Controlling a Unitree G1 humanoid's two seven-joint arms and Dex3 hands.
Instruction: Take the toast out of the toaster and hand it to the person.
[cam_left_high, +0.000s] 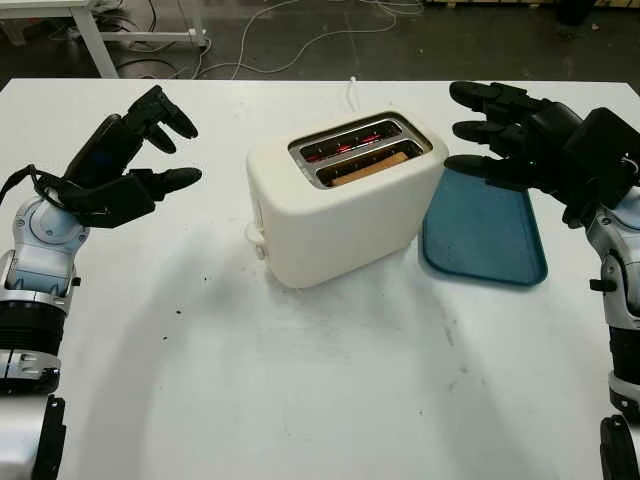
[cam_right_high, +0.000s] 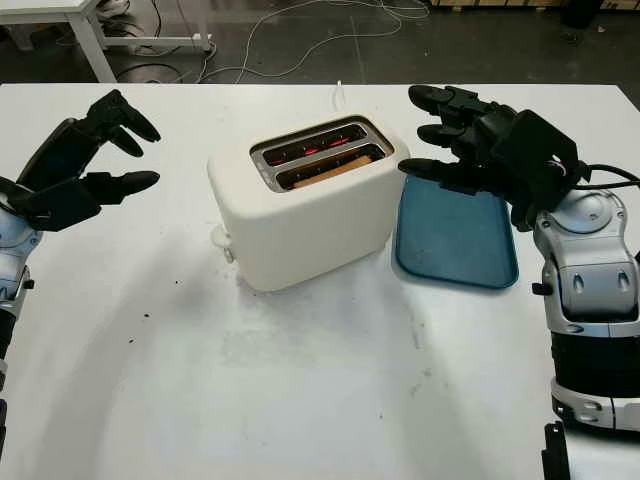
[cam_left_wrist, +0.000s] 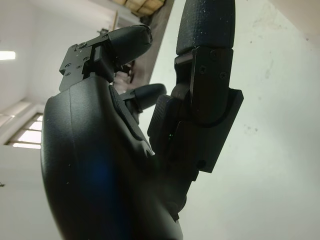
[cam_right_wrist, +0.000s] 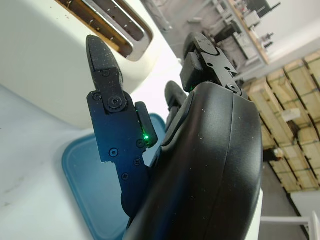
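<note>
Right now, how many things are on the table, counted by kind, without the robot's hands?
Toaster: 1
Toast, in the toaster's near slot: 1
Blue tray: 1
Total: 3

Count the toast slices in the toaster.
1: toast sits in the toaster's near slot, closer to the robot. The far slot shows glowing red elements; a slice low inside could be hidden.

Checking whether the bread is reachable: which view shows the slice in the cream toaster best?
The left eye view: the toast slice sits in the cream toaster's nearer slot. The right eye view matches; the right wrist view catches a sliver.
</note>
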